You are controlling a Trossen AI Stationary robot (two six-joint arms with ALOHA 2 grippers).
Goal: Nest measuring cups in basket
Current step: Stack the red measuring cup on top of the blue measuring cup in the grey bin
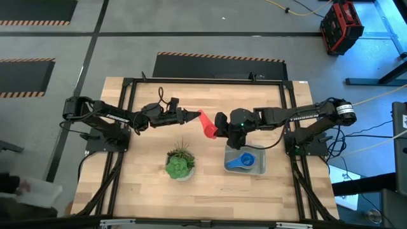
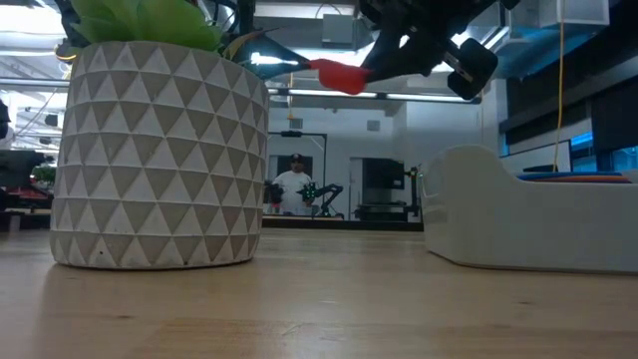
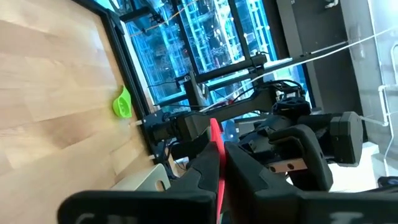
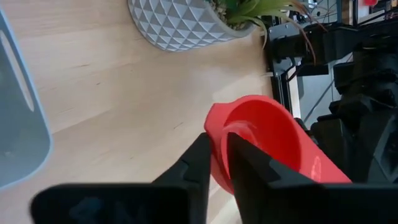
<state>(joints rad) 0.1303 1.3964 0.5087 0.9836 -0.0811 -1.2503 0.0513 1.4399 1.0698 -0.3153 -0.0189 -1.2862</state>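
A red measuring cup (image 1: 206, 123) hangs in the air over the middle of the table, between both arms. My left gripper (image 1: 193, 116) is shut on its handle end and my right gripper (image 1: 219, 130) on its bowl. The low view shows the red cup (image 2: 339, 75) high above the tabletop. The greyish basket (image 1: 259, 166) stands on the table below my right arm, with a blue cup (image 1: 243, 160) lying inside it. A small green thing (image 3: 122, 103), perhaps another cup, lies near a table edge in the left wrist view. My left gripper (image 3: 219, 171) pinches the red cup's thin handle (image 3: 214, 134) between its two fingers, coming roughly level from the table's left. The cup is lifted clear of the table. My right gripper (image 4: 217, 168) holds the wall of the red cup's bowl at its rim (image 4: 216, 134). One finger (image 4: 245, 162) seems to be inside the bowl and the other outside. It comes from the table's right, with the cup clear of the table.
A green spiky plant in a white patterned pot (image 1: 180, 165) stands left of the basket, toward the near edge. A black frame (image 1: 127, 89) runs around the tabletop. Bare wood lies near the front edge. A person (image 2: 295, 184) stands far off in the room.
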